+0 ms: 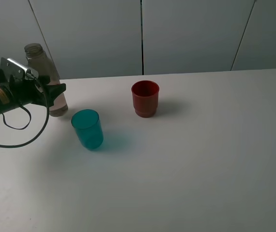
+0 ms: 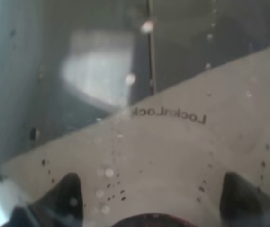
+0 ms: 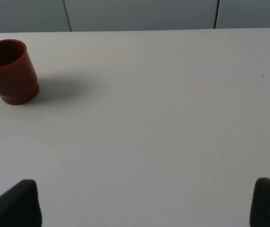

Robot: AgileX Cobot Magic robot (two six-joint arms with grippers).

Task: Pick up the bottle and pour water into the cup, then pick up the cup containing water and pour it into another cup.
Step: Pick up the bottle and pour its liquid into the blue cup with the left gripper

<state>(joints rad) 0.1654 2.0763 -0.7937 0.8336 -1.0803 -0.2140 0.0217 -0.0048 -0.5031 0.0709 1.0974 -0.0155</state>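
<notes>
The tall clear tinted bottle stands upright at the far left of the table, uncapped. My left gripper reaches in from the left and is shut on the bottle's lower body. In the left wrist view the bottle fills the picture, pressed between the two dark fingertips of the left gripper. The teal cup stands just to the front right of the bottle. The red cup is farther right and back, also in the right wrist view. My right gripper is open above bare table, holding nothing.
The white table stretches to the right and front of the cups. A grey panelled wall runs behind the table's back edge. A black cable loops below the left arm.
</notes>
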